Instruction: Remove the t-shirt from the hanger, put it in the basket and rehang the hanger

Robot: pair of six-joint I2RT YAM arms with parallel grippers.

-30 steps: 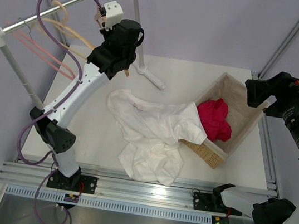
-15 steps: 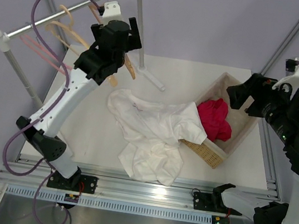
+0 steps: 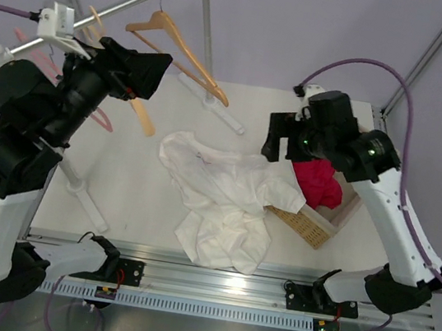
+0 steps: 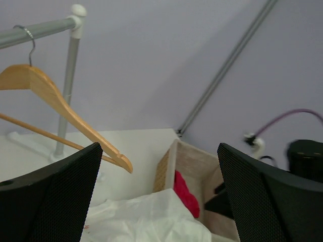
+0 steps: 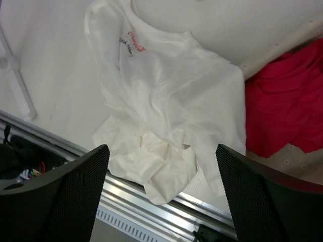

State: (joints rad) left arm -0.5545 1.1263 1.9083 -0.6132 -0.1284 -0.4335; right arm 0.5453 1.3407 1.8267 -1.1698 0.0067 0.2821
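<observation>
table [image 3: 129,193]: white, fills the middle of the top view.
rack [image 3: 207,30]: post at top centre, foot on the table's far edge. rail [image 4: 45,27] runs diagonally down toward the upper left of the top view.
left arm [image 3: 16,143]: reared up along the left edge, head up by the rail.
right arm [image 3: 392,220]: arcs in from the lower right, head over the basket's far-left corner.
t-shirt [image 3: 224,199]: off the hanger, crumpled in a heap on the table at frame centre. its right edge laps onto the basket's near-left corner, touching the wicker. right wrist view: t-shirt [image 5: 171,101] fills the centre, with small red script [image 5: 132,43] near the collar at top left. left wrist view: only the top of the t-shirt [image 4: 151,217] shows, bottom centre.
basket [image 3: 303,226]: right of centre, set at an angle, wicker outside, pale liner.
hanger [image 3: 192,55]: bare and tilted, hooked on the rail, upper centre-left in the top view, well apart from the t-shirt. left wrist view: hanger [image 4: 33,76] is upper left.
red cloth [image 3: 319,180]: bunched in the basket, just beside the t-shirt's edge.
left gripper [image 3: 148,71]: jaws spread wide, holding nothing. top view puts it just below the hanger. wrist view: left gripper [image 4: 159,146] has the hanger beyond its fingers, not between them.
right gripper [image 3: 279,141]: jaws wide too, empty. wrist view: right gripper [image 5: 162,148] looks down at the t-shirt, which lies clear of both fingers.
</observation>
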